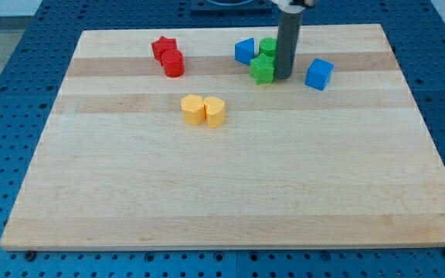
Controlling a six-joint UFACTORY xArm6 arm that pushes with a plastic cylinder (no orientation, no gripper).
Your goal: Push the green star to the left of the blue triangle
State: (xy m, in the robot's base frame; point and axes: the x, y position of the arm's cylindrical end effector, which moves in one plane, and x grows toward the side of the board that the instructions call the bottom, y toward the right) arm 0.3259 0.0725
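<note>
My tip [283, 77] touches the right side of the green star [263, 69], far on the board. The blue triangle [244, 51] stands just left-behind it. No fingers exist here.

red [168, 56], yellow [203, 110] pairs, blue cube [319, 74]

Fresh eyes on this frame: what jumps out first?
The dark rod near the view's top centre, my tip right beside the green star, on its right side. Around it sit the blue triangle, a green cylinder and a blue cube. Further left, a red pair and a yellow pair.
</note>
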